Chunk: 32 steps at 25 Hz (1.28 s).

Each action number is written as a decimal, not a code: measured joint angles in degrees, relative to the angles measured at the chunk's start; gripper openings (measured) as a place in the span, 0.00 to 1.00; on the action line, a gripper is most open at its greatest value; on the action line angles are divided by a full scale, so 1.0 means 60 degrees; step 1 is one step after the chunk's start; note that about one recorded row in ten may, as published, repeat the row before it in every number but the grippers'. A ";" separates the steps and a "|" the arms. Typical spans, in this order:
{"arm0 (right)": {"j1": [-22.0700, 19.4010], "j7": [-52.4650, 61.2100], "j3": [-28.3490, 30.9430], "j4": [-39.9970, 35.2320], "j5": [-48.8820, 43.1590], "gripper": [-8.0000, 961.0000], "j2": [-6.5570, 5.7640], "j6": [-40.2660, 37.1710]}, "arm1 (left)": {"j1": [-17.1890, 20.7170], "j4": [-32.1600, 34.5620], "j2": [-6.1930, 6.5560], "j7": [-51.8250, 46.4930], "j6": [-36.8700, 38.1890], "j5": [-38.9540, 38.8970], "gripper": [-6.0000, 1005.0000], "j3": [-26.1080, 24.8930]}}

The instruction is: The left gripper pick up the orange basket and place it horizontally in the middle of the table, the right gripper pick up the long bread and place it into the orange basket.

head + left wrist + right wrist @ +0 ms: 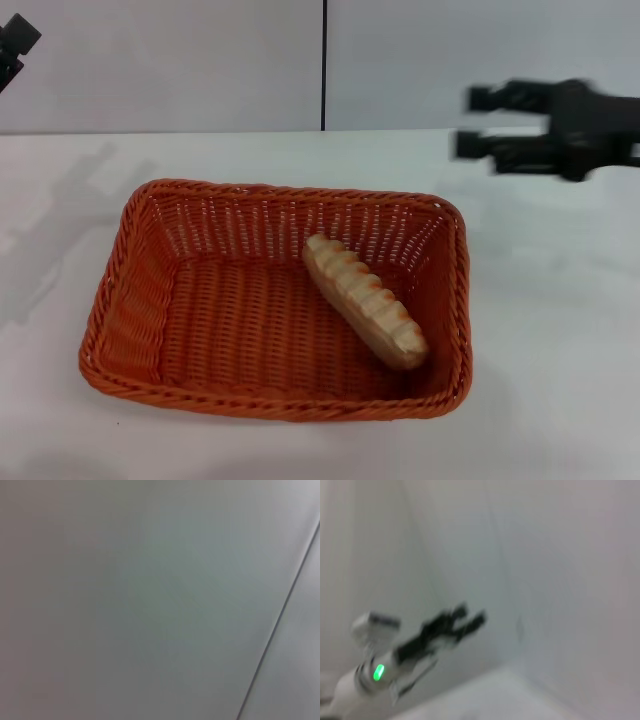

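Note:
The orange basket (pixel 140 300) lies lengthwise across the middle of the white table (pixel 560 330). The long bread (pixel 365 300) rests slantwise inside it, near the basket's right wall. My right gripper (pixel 468 122) hovers above the table, behind and to the right of the basket, open, with nothing between its fingers. My left gripper (pixel 14 45) is raised at the far left, well clear of the basket. The right wrist view shows that left gripper (pixel 469 616) farther off, its two fingers apart and holding nothing.
A pale wall with a dark vertical seam (pixel 324 65) stands behind the table. The left wrist view shows only that wall and a seam (pixel 280 615).

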 joint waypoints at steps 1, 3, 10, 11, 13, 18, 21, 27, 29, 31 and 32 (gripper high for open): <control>-0.0299 -0.0870 0.0311 0.0289 0.0522 0.82 -0.0036 -0.0071 | 0.0014 -0.0048 -0.0008 0.0318 0.0012 -0.0049 0.81 -0.0005; -0.0925 -0.2501 0.0966 0.1027 0.1564 0.82 -0.0087 -0.0144 | 0.0021 -0.0182 -0.0011 0.0683 0.0029 -0.0146 0.81 -0.0011; -0.2311 -0.6270 0.3936 0.3323 0.3653 0.82 0.0000 -0.0053 | 0.0157 -0.1099 -0.0048 0.2764 0.0378 -0.1262 0.81 -0.0135; -0.2434 -0.6648 0.4436 0.3712 0.3880 0.82 0.0011 -0.0051 | 0.0243 -0.2077 -0.0076 0.4388 0.0806 -0.2213 0.81 -0.0370; -0.2596 -0.7238 0.5379 0.4433 0.4244 0.82 0.0016 -0.0037 | 0.0288 -0.2820 -0.0076 0.5863 0.1129 -0.2806 0.81 -0.0576; -0.2783 -0.8200 0.7761 0.5868 0.4574 0.82 0.0016 0.0031 | 0.0337 -0.3568 -0.0099 0.8021 0.1315 -0.3126 0.81 -0.1103; -0.2808 -0.8554 0.8693 0.6372 0.4599 0.82 0.0035 0.0140 | 0.0334 -0.3859 -0.0104 0.9211 0.1416 -0.3172 0.81 -0.1217; -0.2674 -0.8644 0.9536 0.6779 0.4616 0.82 0.0052 0.0226 | 0.0257 -0.4036 -0.0096 0.9402 0.1466 -0.3219 0.81 -0.1224; -0.2627 -0.8649 0.9703 0.6800 0.4631 0.82 0.0058 0.0226 | 0.0249 -0.4047 -0.0094 0.9379 0.1450 -0.3221 0.81 -0.1226; -0.2596 -0.8653 0.9812 0.6814 0.4636 0.82 0.0062 0.0220 | 0.0246 -0.4052 -0.0093 0.9372 0.1432 -0.3222 0.81 -0.1227; -0.2555 -0.8648 1.0046 0.6897 0.4646 0.82 0.0062 0.0223 | 0.0242 -0.4057 -0.0091 0.9368 0.1418 -0.3222 0.81 -0.1229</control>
